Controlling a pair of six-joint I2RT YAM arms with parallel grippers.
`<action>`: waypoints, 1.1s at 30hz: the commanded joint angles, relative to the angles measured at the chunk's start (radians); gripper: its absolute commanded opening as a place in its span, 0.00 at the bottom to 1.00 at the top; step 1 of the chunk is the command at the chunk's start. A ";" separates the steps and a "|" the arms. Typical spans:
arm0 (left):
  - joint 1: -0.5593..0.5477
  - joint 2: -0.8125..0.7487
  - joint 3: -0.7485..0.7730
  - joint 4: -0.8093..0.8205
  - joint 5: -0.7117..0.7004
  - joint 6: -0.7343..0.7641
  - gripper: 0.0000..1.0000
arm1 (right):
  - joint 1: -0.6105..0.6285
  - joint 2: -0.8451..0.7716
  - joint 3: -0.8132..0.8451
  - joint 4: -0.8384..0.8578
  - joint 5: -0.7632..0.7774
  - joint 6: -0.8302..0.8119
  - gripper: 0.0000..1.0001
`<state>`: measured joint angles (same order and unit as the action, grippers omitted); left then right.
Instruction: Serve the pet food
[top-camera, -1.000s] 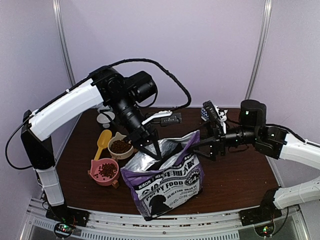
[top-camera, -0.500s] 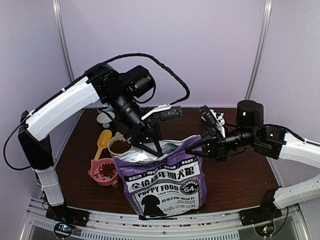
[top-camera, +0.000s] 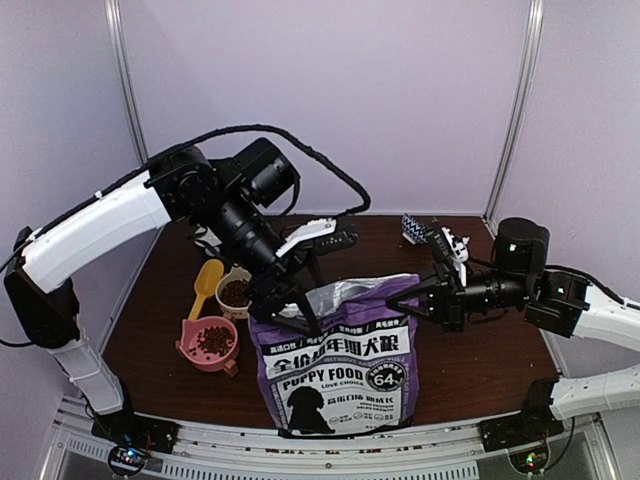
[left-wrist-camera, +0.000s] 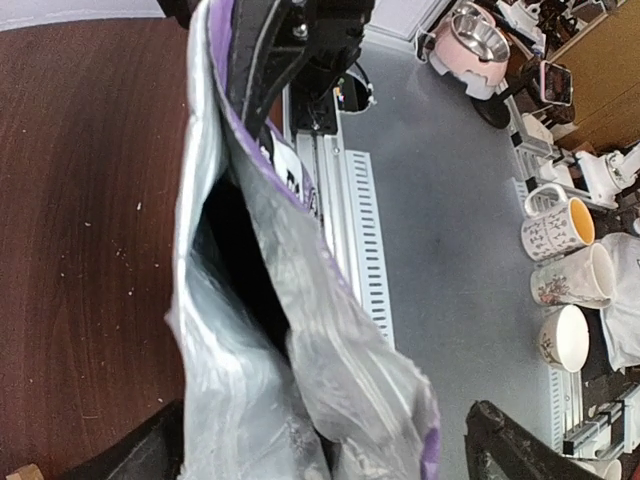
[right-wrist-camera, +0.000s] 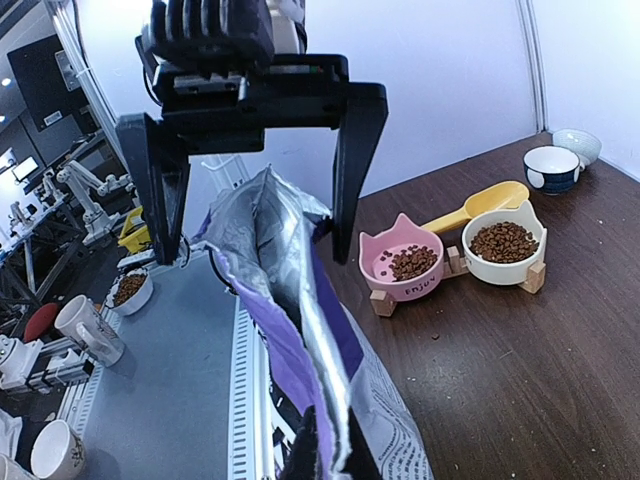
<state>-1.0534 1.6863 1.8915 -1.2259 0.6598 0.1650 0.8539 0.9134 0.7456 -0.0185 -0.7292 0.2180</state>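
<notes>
Pet food (top-camera: 213, 340) lies as brown kibble in the pink bowl (top-camera: 188, 346) and the white bowl (top-camera: 240, 310), left of the upright purple bag (top-camera: 340, 375), whose top right corner the right gripper (top-camera: 432, 300) pinches, while the left gripper (top-camera: 293, 312) has its jaws spread wide across the bag mouth.

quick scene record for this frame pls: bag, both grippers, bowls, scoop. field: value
bag: purple, upright, mouth open, between the arms
left gripper: open wide, fingers straddling the bag's top edge
right gripper: shut on the bag's top right corner
pink bowl: left of bag, holds pet food
white bowl: behind pink bowl, also holds pet food
yellow scoop: lying beside the bowls
</notes>
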 joint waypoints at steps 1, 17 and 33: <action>-0.042 0.021 -0.003 -0.001 -0.091 -0.018 0.96 | -0.003 -0.022 0.022 0.126 0.066 0.020 0.00; -0.102 0.019 0.070 0.019 -0.505 -0.052 0.42 | -0.003 -0.039 0.033 0.093 0.063 0.018 0.00; -0.102 0.003 0.066 0.030 -0.444 -0.064 0.08 | -0.003 -0.027 0.032 0.078 0.028 0.000 0.26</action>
<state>-1.1587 1.7107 1.9457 -1.2110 0.2138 0.1131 0.8509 0.9012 0.7471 0.0212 -0.6800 0.2237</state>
